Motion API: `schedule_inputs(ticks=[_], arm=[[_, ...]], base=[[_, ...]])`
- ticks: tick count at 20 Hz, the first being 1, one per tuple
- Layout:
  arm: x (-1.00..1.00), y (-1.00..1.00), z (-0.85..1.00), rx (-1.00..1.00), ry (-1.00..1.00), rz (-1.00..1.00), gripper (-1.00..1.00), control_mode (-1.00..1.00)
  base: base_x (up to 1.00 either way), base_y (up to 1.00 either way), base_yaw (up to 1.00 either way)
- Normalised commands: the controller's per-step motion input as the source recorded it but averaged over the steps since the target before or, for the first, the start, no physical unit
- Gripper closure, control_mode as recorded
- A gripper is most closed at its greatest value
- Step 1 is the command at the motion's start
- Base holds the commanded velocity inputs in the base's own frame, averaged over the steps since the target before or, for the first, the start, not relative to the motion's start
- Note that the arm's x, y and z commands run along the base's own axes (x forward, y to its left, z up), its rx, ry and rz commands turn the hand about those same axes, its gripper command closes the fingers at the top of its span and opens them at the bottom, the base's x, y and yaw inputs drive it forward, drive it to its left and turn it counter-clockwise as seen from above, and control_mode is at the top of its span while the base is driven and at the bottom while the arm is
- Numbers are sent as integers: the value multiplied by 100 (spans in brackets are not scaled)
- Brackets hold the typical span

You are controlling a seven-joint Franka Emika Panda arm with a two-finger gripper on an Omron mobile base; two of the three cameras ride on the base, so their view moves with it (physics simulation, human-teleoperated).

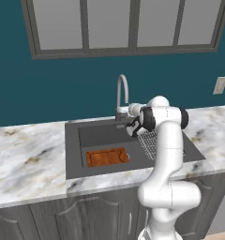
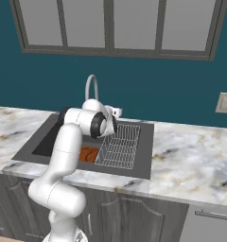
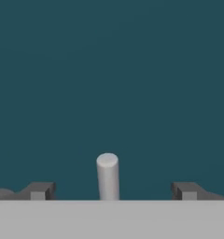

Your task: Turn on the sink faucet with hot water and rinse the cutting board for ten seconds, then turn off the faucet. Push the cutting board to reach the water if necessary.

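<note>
Deep teal wall (image 1: 63, 89) across the back, flat and unpatterned. Pale grey window panes (image 1: 123, 23) at twelve o'clock, framed in darker grey. Marble counter (image 1: 25, 154): white with grey and tan veining. Dark grey sink (image 1: 74, 150), matte. Orange-brown cutting board (image 1: 107, 157) at six o'clock in the basin, faint darker grain. Light grey metal faucet (image 1: 122, 91), darker at its base. Thin silvery grid on the dish rack (image 2: 120, 146) at three o'clock. Grey wood-grain cabinet doors (image 1: 86, 218) below. Beige wall outlet (image 2: 224, 102). White arm (image 1: 168, 154) with black joints. Dark grey fingertips (image 3: 39, 190) in the hand view, a pale grey lever (image 3: 107, 176) between them against teal.
</note>
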Motion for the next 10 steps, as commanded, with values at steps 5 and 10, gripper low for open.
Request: schedule_inputs(ticks=[5, 10], arm=[[6, 0, 0, 0, 0, 0, -100, -100], [0, 0, 0, 0, 0, 0, -100, -100]], base=[[0, 0, 0], [0, 0, 0]])
